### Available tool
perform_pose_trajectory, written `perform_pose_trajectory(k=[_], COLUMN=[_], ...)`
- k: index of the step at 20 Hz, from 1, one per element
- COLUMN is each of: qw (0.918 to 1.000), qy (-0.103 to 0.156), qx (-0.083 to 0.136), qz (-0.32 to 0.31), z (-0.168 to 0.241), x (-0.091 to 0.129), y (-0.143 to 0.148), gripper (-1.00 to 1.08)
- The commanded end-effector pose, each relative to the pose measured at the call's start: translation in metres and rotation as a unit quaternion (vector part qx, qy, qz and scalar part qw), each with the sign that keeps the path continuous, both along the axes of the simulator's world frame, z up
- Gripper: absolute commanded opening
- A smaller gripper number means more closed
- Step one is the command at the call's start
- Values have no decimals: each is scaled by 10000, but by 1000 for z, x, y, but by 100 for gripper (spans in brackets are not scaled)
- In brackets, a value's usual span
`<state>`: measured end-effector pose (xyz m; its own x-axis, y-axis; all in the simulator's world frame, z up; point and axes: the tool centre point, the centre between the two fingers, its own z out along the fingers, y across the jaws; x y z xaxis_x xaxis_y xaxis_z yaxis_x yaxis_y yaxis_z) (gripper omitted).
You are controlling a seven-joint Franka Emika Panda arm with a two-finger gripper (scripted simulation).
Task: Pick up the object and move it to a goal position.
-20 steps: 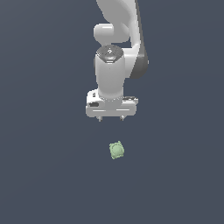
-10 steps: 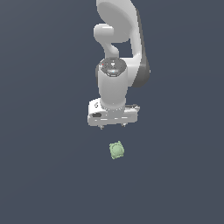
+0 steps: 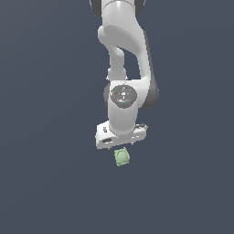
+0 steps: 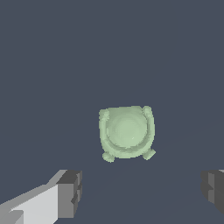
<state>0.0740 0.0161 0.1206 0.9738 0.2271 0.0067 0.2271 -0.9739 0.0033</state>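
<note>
Exterior view: we saw the arm (image 3: 123, 68) hang its tool (image 3: 120, 142) just above the green lump (image 3: 122, 157), which lay on the desk (image 3: 45, 183), untouched.
Wrist view: the tool's fingers (image 4: 70, 192) stood wide apart, empty, the lump between them but ahead.
Risk: we judged that descending off-centre could make one finger nudge the lump aside, since it looked small and light.
</note>
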Motion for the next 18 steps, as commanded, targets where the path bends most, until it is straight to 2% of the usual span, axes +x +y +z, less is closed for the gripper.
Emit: perform_pose_trajectory(k=[1,9,18], qw=[9999,9994,9994], qy=[11,35,39], qx=[0,6,7], qz=[128,339,347], z=[-10,-29,-40], x=[8,20,20], y=[3,7,7], gripper=[100,100,100])
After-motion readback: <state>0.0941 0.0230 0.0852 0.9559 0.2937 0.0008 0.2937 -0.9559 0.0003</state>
